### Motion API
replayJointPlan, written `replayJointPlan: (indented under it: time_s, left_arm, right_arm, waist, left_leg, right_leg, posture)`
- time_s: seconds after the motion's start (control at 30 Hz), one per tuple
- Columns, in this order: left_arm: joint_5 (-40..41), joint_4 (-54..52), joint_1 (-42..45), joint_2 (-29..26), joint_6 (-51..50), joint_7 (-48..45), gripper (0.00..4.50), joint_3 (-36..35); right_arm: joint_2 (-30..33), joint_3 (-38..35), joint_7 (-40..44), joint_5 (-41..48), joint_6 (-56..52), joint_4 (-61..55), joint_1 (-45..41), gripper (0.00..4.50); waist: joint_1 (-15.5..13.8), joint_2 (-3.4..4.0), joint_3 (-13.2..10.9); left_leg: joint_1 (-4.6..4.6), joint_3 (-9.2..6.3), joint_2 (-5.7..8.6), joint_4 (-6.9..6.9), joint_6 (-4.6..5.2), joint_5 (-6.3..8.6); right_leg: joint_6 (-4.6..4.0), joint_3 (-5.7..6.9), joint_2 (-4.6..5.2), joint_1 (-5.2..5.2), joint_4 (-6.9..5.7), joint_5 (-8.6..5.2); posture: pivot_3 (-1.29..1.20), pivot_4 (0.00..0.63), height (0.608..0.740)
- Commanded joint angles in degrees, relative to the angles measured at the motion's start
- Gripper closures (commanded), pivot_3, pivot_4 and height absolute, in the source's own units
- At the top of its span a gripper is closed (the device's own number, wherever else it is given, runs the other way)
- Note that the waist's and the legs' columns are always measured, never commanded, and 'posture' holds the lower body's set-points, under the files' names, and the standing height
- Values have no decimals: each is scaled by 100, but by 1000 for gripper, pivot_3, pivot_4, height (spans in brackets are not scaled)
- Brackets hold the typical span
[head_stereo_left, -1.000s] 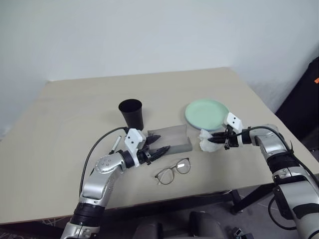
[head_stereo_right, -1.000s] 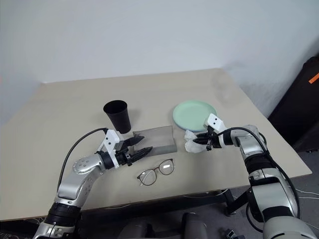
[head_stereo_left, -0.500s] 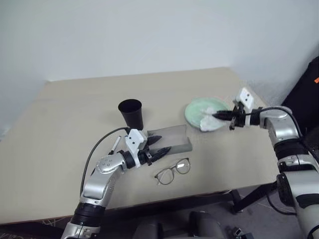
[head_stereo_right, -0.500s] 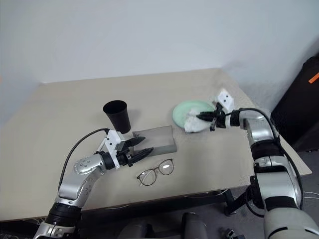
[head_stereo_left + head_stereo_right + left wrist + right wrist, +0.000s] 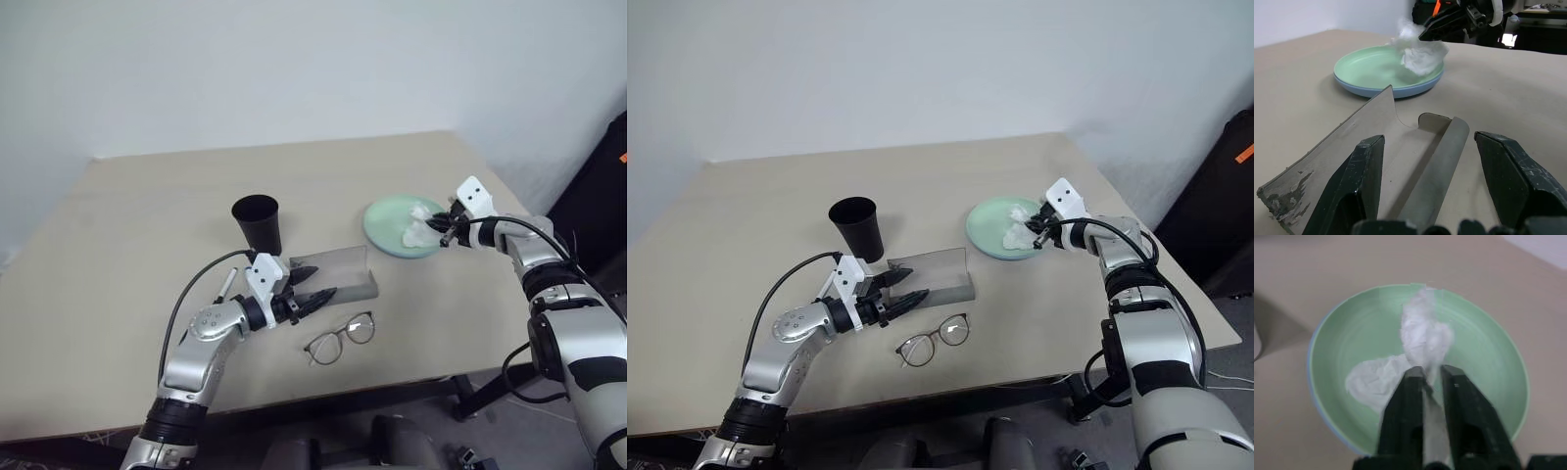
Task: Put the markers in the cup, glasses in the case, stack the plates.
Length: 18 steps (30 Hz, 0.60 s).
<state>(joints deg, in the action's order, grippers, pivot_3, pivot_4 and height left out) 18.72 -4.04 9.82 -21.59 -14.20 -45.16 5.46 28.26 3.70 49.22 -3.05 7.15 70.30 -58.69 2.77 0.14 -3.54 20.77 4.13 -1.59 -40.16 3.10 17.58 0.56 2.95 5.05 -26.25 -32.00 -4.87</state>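
Head views: the right gripper (image 5: 446, 227) hangs over the pale green plate (image 5: 387, 233), its tips at the crumpled white tissue (image 5: 419, 229) that lies on the plate's right side. A second ago it held that tissue just off the plate's near edge, over the table (image 5: 147, 206); since then the arm has risen and carried it onto the plate. The left gripper (image 5: 312, 286) has stayed spread wide and empty at the grey case (image 5: 343, 272), whose lid stands open. The glasses (image 5: 340, 338) lie just in front of the case, the black cup (image 5: 259, 223) behind it, and one marker (image 5: 227, 284) lies beside the left forearm.

Left wrist view: the left gripper's own fingers (image 5: 1364, 183) straddle the open case. Beyond it the green plate already sits stacked on the light blue plate (image 5: 1376, 91), the tissue on top and the right gripper's tips at it.

Right wrist view: the right gripper's fingers (image 5: 1405, 416) stand close together with a fold of tissue between them; whether they still pinch it or have begun to let go I cannot tell.

Risks, as I judge them: if the tissue snags on a fingertip, withdrawing would drag it back off the plate, or nudge the top plate askew. The left jaws, so near the lid, could knock the case onto the glasses.
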Motion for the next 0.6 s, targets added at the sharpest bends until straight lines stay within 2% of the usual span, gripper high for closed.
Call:
replayJointPlan:
  time_s: [0.03,0.2,0.3,0.4,0.5,0.6]
  left_arm:
    - [24,-242,54,-30,45,-4,1409,-44]
    - [28,-245,64,-37,18,-21,1409,-29]
    - [35,-238,84,-40,7,-35,1409,-29]
    - [65,-249,83,-65,-50,-87,1409,-14]
    - [97,-254,54,-132,-156,-221,1409,28]
    - [118,-252,62,-187,-248,-354,1409,70]
  right_arm:
    - [21,-138,-109,12,140,-18,-255,2572]
    - [69,-219,-209,46,302,-58,-222,884]
    - [71,-470,86,362,502,-295,-106,884]
    - [85,-670,1162,829,467,-879,317,884]
    - [127,-708,2163,1308,-15,-1879,998,884]
    - [235,-616,2740,1674,-641,-3132,1791,884]
  waist:
    - [1,0,0]
    - [5,0,0]
    - [5,1,1]
    - [3,2,2]
    - [-7,5,5]
    - [-26,18,9]
  left_leg:
    - [-1,0,0,0,0,0]
    - [-8,6,1,0,1,-1]
    - [-11,9,1,-1,1,-2]
    - [-14,7,1,-2,1,-3]
    - [-21,-3,1,-3,1,-3]
    - [-19,-6,2,-6,0,-3]
  right_leg:
    - [0,-20,-11,0,0,0]
    - [-1,-52,-23,1,-4,-1]
    - [-1,-56,-24,3,-7,-1]
    - [0,-59,-26,6,-9,0]
    - [1,-58,-28,17,-11,0]
    - [1,-58,-28,19,-16,-1]
  posture:
    - [0,0,740]
    - [0,0,740]
    - [0,0,740]
    - [0,0,740]
    - [0,0,740]
    - [0,0,740]
